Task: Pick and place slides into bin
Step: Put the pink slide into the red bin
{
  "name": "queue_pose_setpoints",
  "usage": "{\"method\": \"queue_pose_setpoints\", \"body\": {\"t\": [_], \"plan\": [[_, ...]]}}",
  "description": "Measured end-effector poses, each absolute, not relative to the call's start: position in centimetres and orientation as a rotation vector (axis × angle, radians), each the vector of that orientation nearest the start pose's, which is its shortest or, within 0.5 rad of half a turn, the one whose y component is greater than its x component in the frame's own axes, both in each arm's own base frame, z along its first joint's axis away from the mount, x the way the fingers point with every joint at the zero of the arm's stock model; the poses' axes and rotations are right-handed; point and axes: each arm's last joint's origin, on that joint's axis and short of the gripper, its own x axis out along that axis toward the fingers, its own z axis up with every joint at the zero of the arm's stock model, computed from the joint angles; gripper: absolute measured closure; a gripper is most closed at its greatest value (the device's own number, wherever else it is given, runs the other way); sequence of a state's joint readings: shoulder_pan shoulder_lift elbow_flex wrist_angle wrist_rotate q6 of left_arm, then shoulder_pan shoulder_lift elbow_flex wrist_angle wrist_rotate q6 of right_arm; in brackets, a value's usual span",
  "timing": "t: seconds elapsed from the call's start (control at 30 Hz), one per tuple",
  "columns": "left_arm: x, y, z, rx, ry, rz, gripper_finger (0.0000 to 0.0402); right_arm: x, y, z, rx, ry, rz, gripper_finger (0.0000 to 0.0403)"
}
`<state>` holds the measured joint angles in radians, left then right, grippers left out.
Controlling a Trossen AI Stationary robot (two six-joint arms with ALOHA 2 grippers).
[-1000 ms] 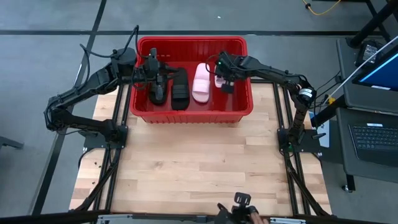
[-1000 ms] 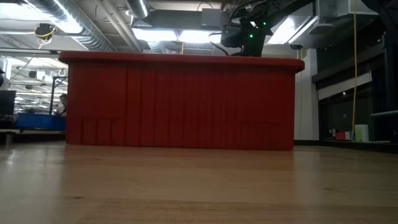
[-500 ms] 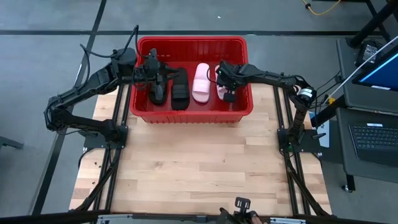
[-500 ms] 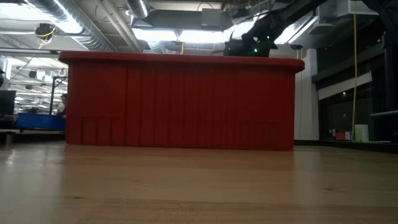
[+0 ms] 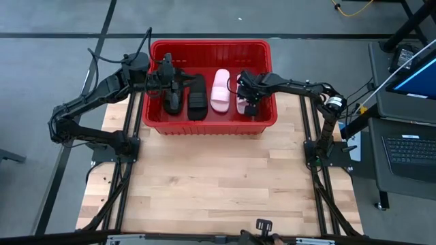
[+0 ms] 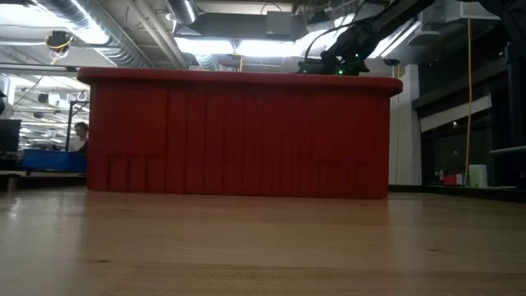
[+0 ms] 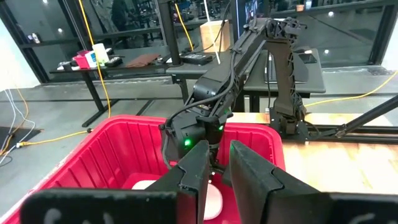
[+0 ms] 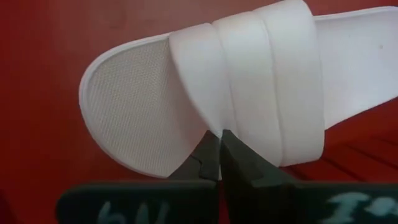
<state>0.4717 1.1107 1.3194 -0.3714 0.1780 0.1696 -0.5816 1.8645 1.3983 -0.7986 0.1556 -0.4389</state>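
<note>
The red bin [image 5: 158,116] [image 6: 238,136] stands at the table's far side. On its floor lie two black slides [image 5: 172,97] [image 5: 197,96] and a pale pink slide [image 5: 219,90] side by side. A second pink slide [image 5: 241,105] [image 8: 249,81] sits at the bin's right end, with my right gripper [image 5: 248,101] [image 8: 218,138] shut on it, reaching down into the bin. My left gripper [image 5: 167,76] [image 7: 219,171] hovers over the bin's left part, above a black slide, pointing about level, its fingers a little apart with nothing between them. My right gripper pinches the edge of the pink slide's wide strap [image 8: 211,124], on its toe side, between the two fingertips [image 8: 231,149]. The fingers come steeply from above. The slide lies flat and low over the bin's floor; whether it rests on it I cannot tell.
The bin's walls [image 7: 112,143] rise around my right gripper. The wooden table [image 5: 218,177] stretches bare in front of the bin. A desk with a laptop [image 5: 409,146] stands beyond the table's right edge.
My right gripper has gone down into the bin and a little toward the table's near edge, tipping more steeply downward. It has stayed shut on the pink slide, which has come down with it beside the other pink slide.
</note>
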Motion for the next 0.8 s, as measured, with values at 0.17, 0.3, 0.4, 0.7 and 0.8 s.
{"method": "queue_pose_setpoints", "body": {"t": [0.17,0.3,0.4,0.7,0.8], "plan": [[20.27,9.77,43.39,0.116,0.179,0.279,0.0343,30.78,-20.82,20.75,-0.047,1.327,-0.278,0.0396],[20.27,9.77,43.39,0.116,0.179,0.279,0.0343,30.78,-20.95,20.77,-0.040,1.315,-0.274,0.0388],[20.27,9.76,43.40,0.116,0.179,0.279,0.0343,30.75,-21.01,20.78,-0.039,1.314,-0.275,0.0376],[20.27,9.77,43.40,0.116,0.179,0.279,0.0343,30.88,-21.14,20.83,-0.058,1.304,-0.296,0.0307],[20.27,9.77,43.40,0.116,0.179,0.279,0.0343,30.83,-21.21,20.84,-0.071,1.315,-0.316,0.0280]]}}
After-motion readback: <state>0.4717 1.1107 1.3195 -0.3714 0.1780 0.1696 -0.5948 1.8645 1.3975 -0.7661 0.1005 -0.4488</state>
